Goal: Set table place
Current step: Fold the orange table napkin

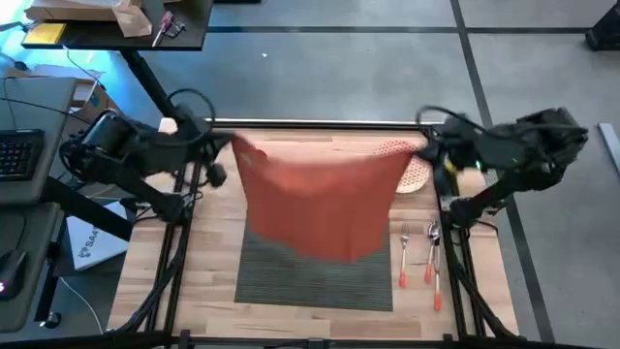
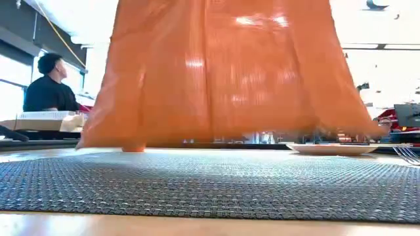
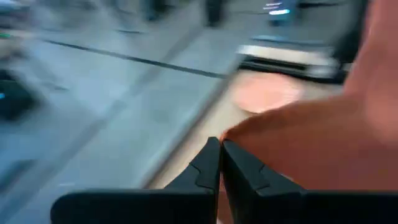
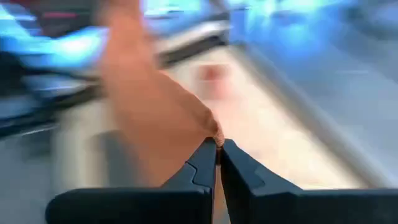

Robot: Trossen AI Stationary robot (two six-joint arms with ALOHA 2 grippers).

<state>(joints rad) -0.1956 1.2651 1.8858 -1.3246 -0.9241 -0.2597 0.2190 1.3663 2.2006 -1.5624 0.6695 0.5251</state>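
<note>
A: Where is the placemat (image 1: 315,279)?

B: Flat on the table (image 1: 213,281), in the middle towards the near edge. Its far half is hidden in the high view under the rust-orange napkin (image 1: 320,199), which hangs in the air above it.

A: Who holds the napkin?

B: Both arms. The left gripper (image 3: 221,144) has its fingers closed on one top corner, above the far-left part of the table; the right gripper (image 4: 216,144) is pinched on the other corner, above the far-right part.

A: What else is there?

B: A patterned plate (image 1: 409,165) near the far-right corner, partly behind the napkin, and cutlery with orange handles (image 1: 418,262) along the placemat's right side. A person (image 2: 49,85) shows in the room beyond
</note>
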